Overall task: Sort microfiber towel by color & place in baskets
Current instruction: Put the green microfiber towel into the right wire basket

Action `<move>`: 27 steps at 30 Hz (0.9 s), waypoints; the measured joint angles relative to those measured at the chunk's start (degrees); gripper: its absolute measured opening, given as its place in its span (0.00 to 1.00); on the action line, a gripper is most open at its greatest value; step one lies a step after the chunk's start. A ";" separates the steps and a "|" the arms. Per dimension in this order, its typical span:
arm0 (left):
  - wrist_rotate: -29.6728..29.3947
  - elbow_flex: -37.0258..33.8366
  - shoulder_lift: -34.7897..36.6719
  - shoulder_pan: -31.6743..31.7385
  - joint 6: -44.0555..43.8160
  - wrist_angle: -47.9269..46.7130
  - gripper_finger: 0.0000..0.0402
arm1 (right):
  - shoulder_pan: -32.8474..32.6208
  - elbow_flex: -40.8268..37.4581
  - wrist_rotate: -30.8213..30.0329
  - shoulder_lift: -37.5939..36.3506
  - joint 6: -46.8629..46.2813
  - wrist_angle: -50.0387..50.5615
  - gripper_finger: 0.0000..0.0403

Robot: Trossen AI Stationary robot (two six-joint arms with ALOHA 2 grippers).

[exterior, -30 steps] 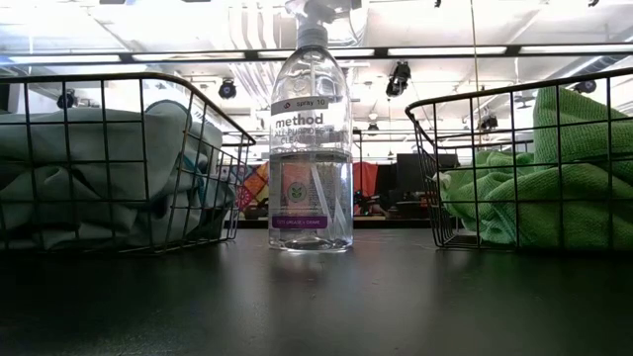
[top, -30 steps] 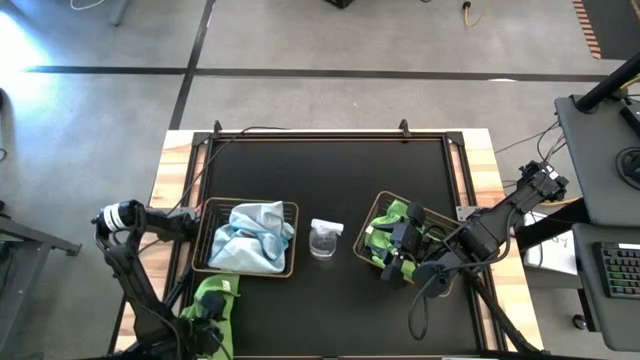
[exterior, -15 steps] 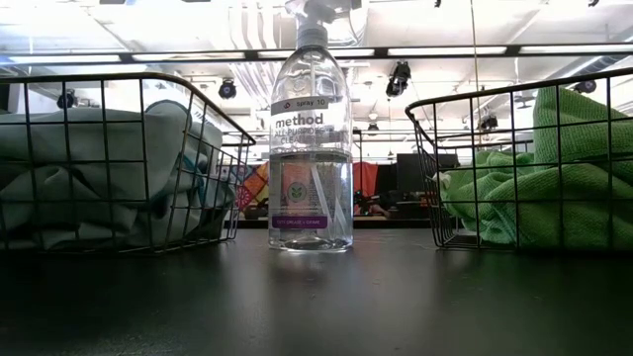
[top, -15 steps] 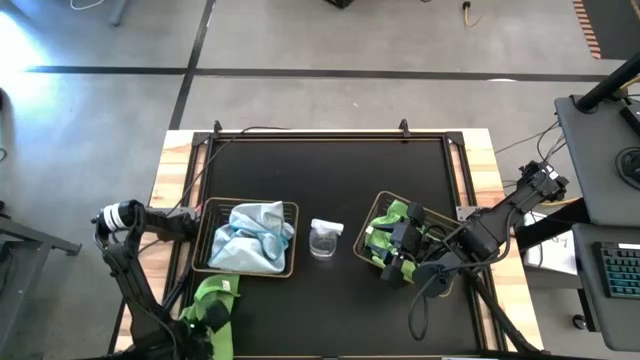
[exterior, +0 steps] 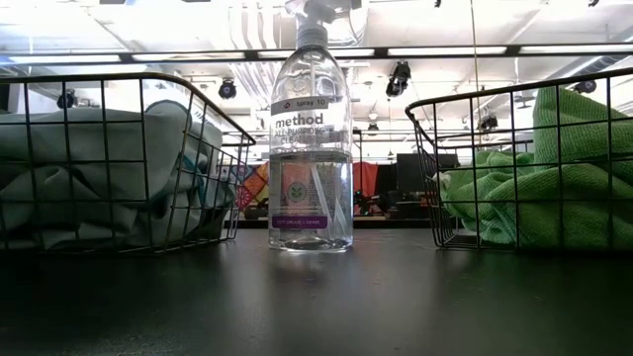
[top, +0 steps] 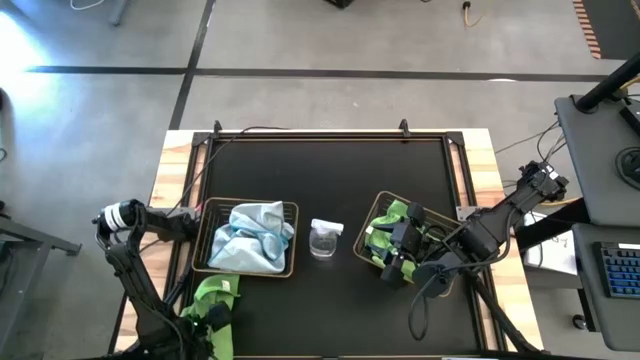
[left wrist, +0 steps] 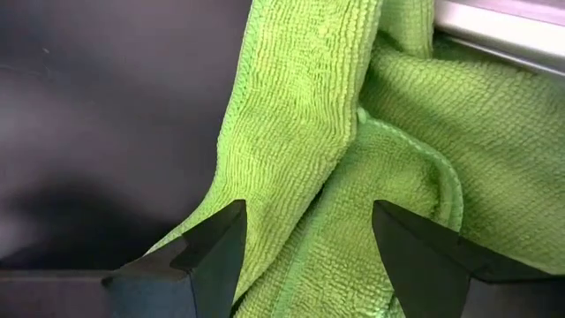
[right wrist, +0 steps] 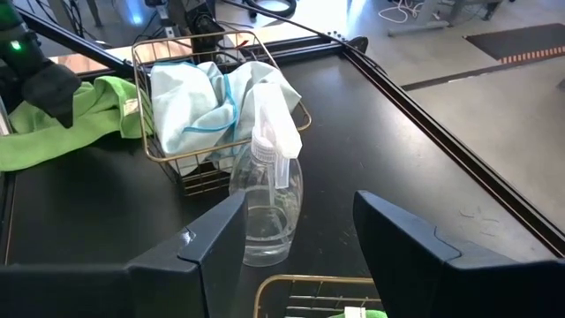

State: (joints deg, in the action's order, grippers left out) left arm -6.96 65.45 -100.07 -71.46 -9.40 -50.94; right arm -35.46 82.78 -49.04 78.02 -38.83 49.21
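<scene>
A lime green microfiber towel (top: 214, 293) lies crumpled on the table at the near left, also seen in the left wrist view (left wrist: 353, 150). My left gripper (left wrist: 309, 252) points down over it, open, one finger on either side of a raised fold. Pale blue towels (top: 250, 235) fill the left basket (top: 203, 240). Green towels (top: 385, 232) lie in the right basket (top: 372, 215). My right gripper (right wrist: 300, 256) hangs open above the right basket and holds nothing. My left gripper stands open right over the green towel's fold (left wrist: 291, 177), coming from above. I cannot tell whether its fingertips touch the cloth.
A clear spray bottle (top: 325, 238) stands upright between the two baskets, seen in the low view (exterior: 311, 138) as well. The black mat beyond the baskets is bare toward the far edge. Wooden table edges flank the mat at the left and right.
My left gripper has rolled about its downward-pointing line above the green towel, staying in the same spot and staying open. The towel has kept its place.
</scene>
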 joint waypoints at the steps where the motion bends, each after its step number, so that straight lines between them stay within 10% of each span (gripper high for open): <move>1: 0.00 0.00 0.00 0.06 0.09 0.03 0.57 | 0.00 0.00 0.00 0.00 -0.02 0.01 0.50; 27: -0.39 -0.02 0.01 4.02 2.16 2.50 0.57 | 0.00 -0.02 0.00 0.00 0.03 0.09 0.50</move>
State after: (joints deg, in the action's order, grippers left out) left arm -7.35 65.43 -100.06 -67.44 -7.24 -48.44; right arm -35.46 82.76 -49.04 78.02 -38.81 49.30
